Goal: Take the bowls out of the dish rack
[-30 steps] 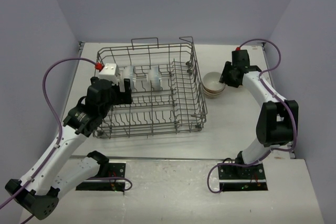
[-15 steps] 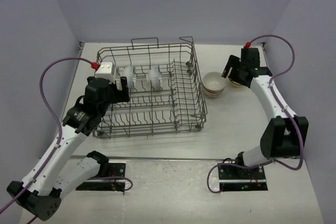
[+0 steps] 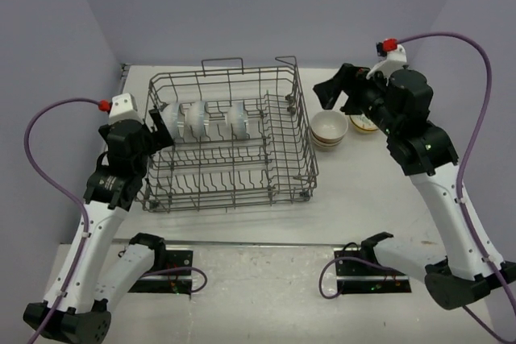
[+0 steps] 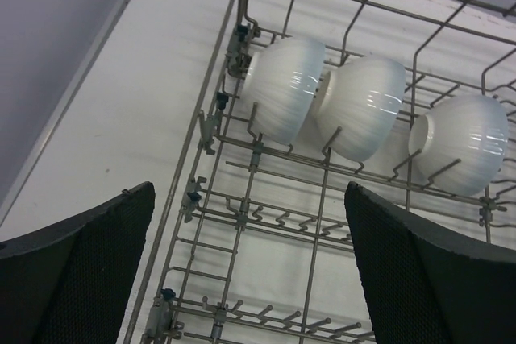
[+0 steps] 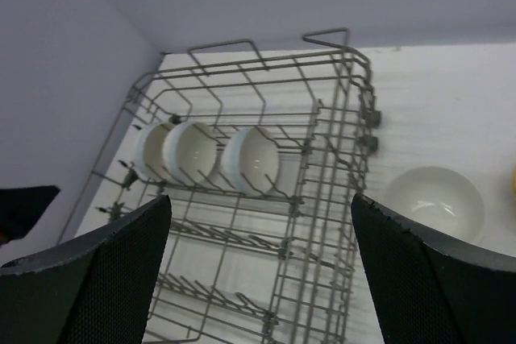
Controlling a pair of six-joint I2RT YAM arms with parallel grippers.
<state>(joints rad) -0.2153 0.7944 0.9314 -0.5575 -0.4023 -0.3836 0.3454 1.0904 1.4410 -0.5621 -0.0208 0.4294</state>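
Three white bowls (image 4: 360,106) stand on edge in a row in the far left part of the rack (image 3: 234,173). The left gripper (image 4: 248,199) hovers at the rack's left edge, near those bowls, its fingers spread wide and holding nothing. Just right of the rack, a stack of bowls (image 3: 329,129) sits on the table (image 3: 363,191), with a yellowish bowl (image 3: 364,124) beside it on the right. The right gripper (image 5: 260,199) hangs above the stack, fingers apart and empty.
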